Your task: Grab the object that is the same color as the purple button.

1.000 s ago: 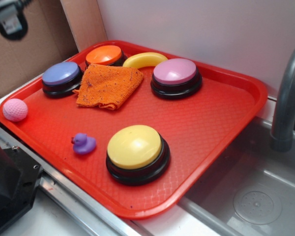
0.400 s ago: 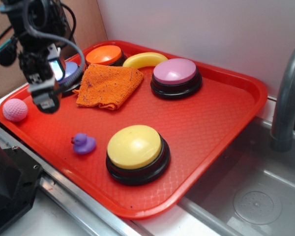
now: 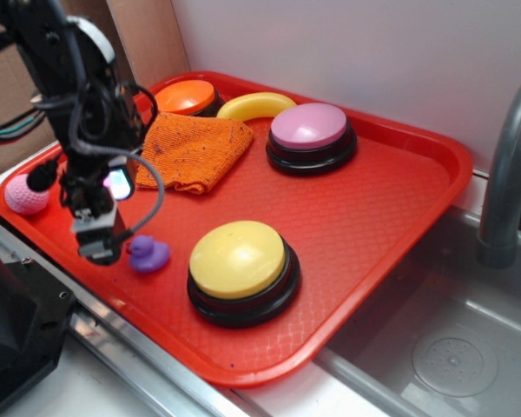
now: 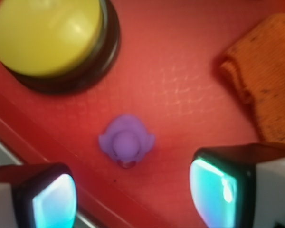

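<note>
The black WidowX arm reaches down from the upper left of the exterior view, its links wrapped in loose black cables, and its wrist points steeply downward. The end effector [image 3: 102,246] hangs low at the arm's tip, with a small glowing patch lit on the wrist housing just above it. In the wrist view the end effector [image 4: 133,199] shows two dark fingers [image 4: 223,185] with pale, teal-lit inner pads at the bottom corners of the frame. They stand well apart, with a wide gap between them and nothing gripped
</note>
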Robot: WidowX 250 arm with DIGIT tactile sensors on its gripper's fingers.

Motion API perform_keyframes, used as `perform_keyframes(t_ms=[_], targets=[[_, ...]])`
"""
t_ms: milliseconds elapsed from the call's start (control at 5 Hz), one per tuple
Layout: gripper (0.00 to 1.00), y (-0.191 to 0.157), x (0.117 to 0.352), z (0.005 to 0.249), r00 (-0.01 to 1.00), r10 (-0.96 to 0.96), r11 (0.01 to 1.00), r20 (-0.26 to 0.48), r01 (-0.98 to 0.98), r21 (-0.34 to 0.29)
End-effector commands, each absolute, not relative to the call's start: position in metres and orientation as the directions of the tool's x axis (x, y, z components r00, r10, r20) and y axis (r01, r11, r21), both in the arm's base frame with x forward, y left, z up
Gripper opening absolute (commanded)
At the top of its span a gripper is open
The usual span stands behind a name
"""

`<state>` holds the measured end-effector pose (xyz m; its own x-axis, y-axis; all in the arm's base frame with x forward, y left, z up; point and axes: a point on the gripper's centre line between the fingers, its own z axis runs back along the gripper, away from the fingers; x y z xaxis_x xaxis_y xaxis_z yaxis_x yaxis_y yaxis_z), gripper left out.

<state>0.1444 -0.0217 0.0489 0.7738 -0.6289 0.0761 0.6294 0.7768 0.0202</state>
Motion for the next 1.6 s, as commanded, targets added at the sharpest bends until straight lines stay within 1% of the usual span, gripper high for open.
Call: perform_keyframes(t_ms=[0,200,400,600,800,1000,1200,1400], targets=[[1.0,-0.026,0.156,0.03,0.779,-0.623,0.782,0.07,0.624,0.011],[1.0,-0.031,0.161,0.018,0.775,-0.631,0.776,0.047,0.631,-0.002],[1.0,-0.035,0.161,0.014,0.766,-0.641,0.766,0.047,0.642,-0.016],[0.8,-0.035,0.162,0.013,0.768,-0.638,0.769,0.051,0.639,0.001],[0.0,-0.029,0.161,0.013,0.793,-0.606,0.795,0.06,0.607,0.0],[0.0,-0.023,0.162,0.02,0.813,-0.578,0.814,0.07,0.58,-0.012],[0.0,-0.016,0.171,0.053,0.881,-0.466,0.882,0.085,0.47,-0.034],[0.0,-0.004,0.185,0.095,0.957,-0.273,0.961,0.097,0.275,-0.009]])
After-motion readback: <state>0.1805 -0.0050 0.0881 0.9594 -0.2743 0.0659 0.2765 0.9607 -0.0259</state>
